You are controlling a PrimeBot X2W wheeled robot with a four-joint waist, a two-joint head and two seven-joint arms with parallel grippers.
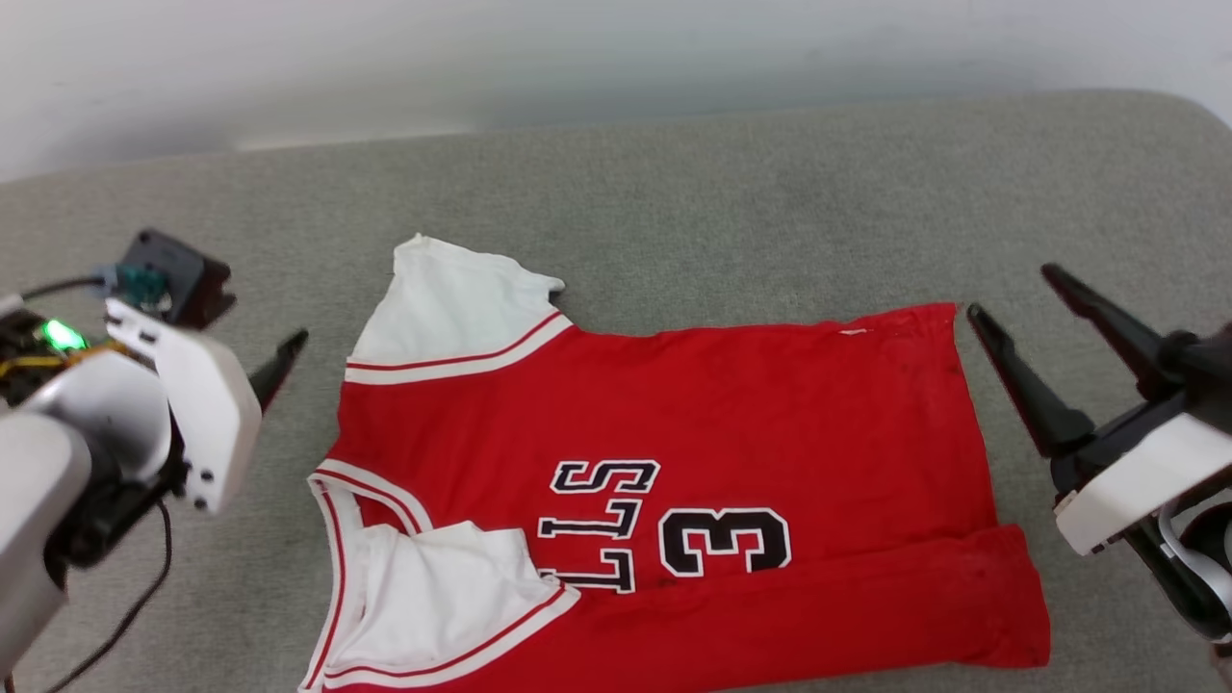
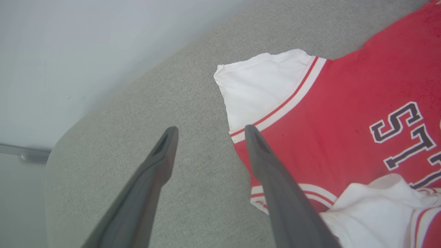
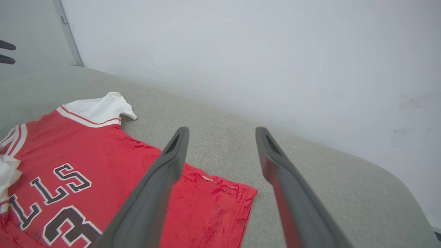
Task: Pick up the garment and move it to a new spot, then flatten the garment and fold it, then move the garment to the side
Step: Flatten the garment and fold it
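Your red white-sleeved jersey shirt lies flat on grey fabric desk. Left gripper, right gripper open, empty. Folding seems barely begun; moving aside remains.

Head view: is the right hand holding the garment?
No, the right hand stands open beside the garment, with no cloth in it.

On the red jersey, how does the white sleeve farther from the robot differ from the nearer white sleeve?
Pose: the farther white sleeve spreads outward onto the grey fabric surface; the nearer white sleeve is folded inward over the red jersey's front. Smoothness: the farther sleeve lies fairly flat; the nearer sleeve is rumpled. Both have red-and-white striped trim.
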